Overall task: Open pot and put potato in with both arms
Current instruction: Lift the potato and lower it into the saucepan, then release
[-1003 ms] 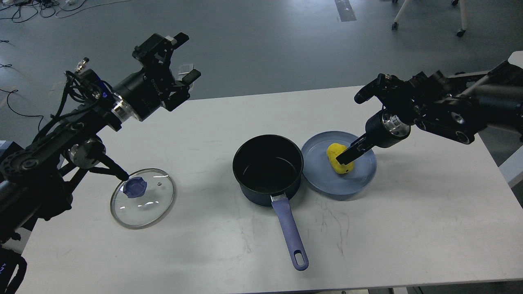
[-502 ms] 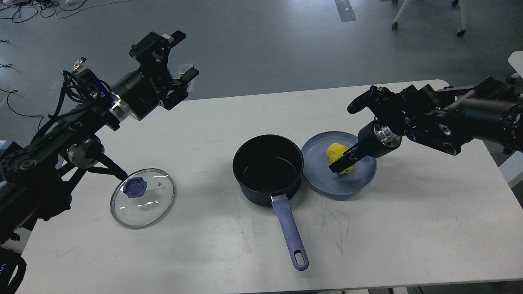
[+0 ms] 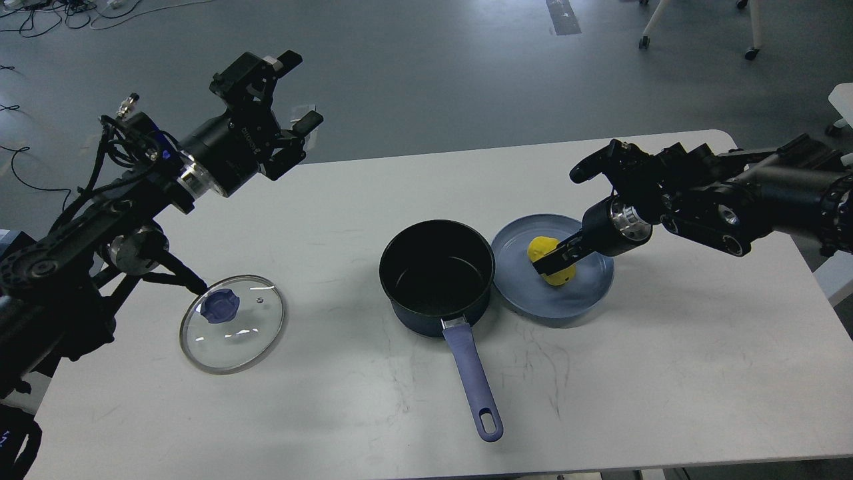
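Observation:
The dark navy pot (image 3: 436, 270) stands open at the table's middle, empty, with its periwinkle handle (image 3: 473, 377) pointing toward me. Its glass lid (image 3: 232, 323) lies flat on the table at the left. The yellow potato (image 3: 542, 247) lies on the blue plate (image 3: 583, 293), just right of the pot. My right gripper (image 3: 550, 263) reaches down onto the potato, with a dark finger across it; I cannot tell its two fingers apart. My left gripper (image 3: 296, 93) is open and empty, held high above the table's back left, far from the lid.
The white table (image 3: 666, 373) ends at the back just behind the grippers and at the right near my right arm. Grey floor with cables and chair legs lies beyond it. My left arm's elbow (image 3: 133, 250) hangs beside the lid.
My right arm has moved left and down, and its gripper has shifted left over the potato, which has moved slightly left on the plate. My left gripper has stayed in place.

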Robot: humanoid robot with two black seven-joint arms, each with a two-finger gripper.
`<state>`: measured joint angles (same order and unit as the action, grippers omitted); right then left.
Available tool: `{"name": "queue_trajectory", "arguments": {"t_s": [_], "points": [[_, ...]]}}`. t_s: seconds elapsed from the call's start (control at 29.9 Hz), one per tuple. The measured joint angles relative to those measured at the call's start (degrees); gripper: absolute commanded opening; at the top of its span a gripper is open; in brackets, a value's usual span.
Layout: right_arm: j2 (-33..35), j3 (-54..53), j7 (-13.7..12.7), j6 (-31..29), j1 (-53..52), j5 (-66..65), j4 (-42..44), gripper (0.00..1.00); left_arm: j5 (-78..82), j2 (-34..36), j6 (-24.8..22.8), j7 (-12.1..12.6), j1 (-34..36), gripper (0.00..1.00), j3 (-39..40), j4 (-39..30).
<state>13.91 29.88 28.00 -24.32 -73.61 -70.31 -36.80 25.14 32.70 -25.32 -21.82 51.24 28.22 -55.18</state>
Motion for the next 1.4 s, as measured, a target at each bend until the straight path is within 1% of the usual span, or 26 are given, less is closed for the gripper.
{"name": "queue_trajectory", "arguments": {"t_s": [0.13,0.27,0.43,0.54,0.77,0.8,0.84,0.9,0.94,1.0,1.04,1.1,1.17,1.2,1.24,1.4], "points": [[2.6,-0.2,0.0,0.0,-2.3,0.0,-3.0,0.21,0.0,0.1,0.0,0.0,0.0,0.98,0.0,0.0],[6.2,-4.0,0.0,-0.5,-6.5,0.2,-7.2,0.21,0.0,0.6,0.0,0.0,0.0,0.98,0.0,-0.1],[7.2,-7.3,0.0,-2.2,-10.4,2.3,-10.3,0.21,0.0,0.8,0.0,0.1,0.0,0.98,0.0,-0.1],[5.4,-7.9,0.0,-2.6,-12.3,6.1,-11.2,0.21,0.0,0.9,-0.1,0.1,0.0,0.98,0.0,-0.1],[-4.1,-7.9,0.0,-2.6,-12.6,10.5,-9.7,0.24,0.0,1.0,-0.1,0.1,0.0,0.98,0.0,-0.1],[-5.2,-7.6,0.0,-2.6,-12.3,10.6,-9.2,0.27,0.0,1.0,-0.1,0.1,0.0,0.98,0.0,-0.1],[-6.3,-7.5,0.0,-2.6,-12.0,10.7,-8.7,0.39,0.0,1.0,-0.1,0.1,0.1,0.98,0.0,-0.1],[-8.5,-7.3,0.0,-2.6,-11.2,10.8,-7.1,0.55,0.0,1.0,-0.1,0.1,0.1,0.98,0.0,-0.2],[-9.2,-7.3,0.0,-2.6,-11.0,10.8,-6.5,0.61,0.0,1.0,0.0,0.1,0.1,0.98,0.0,-0.2],[-10.1,-7.1,0.0,-2.7,-10.7,10.8,-5.8,0.63,0.0,1.0,0.0,0.1,0.1,0.98,0.0,-0.2],[-10.3,-6.9,0.0,-3.0,-10.7,10.8,-5.6,0.68,0.0,1.1,0.0,0.1,0.1,0.98,0.0,-0.2],[-10.5,-5.8,0.0,-3.4,-10.6,10.8,-5.4,0.72,0.0,1.3,0.0,0.1,0.1,0.98,0.0,-0.2],[-10.5,-4.9,0.0,-3.6,-10.5,10.8,-5.4,0.84,0.0,1.3,0.0,0.1,0.1,0.98,0.0,-0.2],[-10.5,-4.7,0.0,-3.7,-10.5,10.8,-5.4,0.96,0.0,1.3,0.0,0.1,0.1,0.98,0.0,-0.2],[-10.4,-4.6,0.0,-3.7,-10.5,10.8,-5.4,0.99,0.0,1.4,0.0,0.1,0.1,0.98,0.0,-0.2],[-8.5,-5.6,0.0,-3.7,-10.7,11.2,-5.6,1.0,0.0,1.4,0.0,0.1,0.1,0.98,0.0,-0.1]]}}
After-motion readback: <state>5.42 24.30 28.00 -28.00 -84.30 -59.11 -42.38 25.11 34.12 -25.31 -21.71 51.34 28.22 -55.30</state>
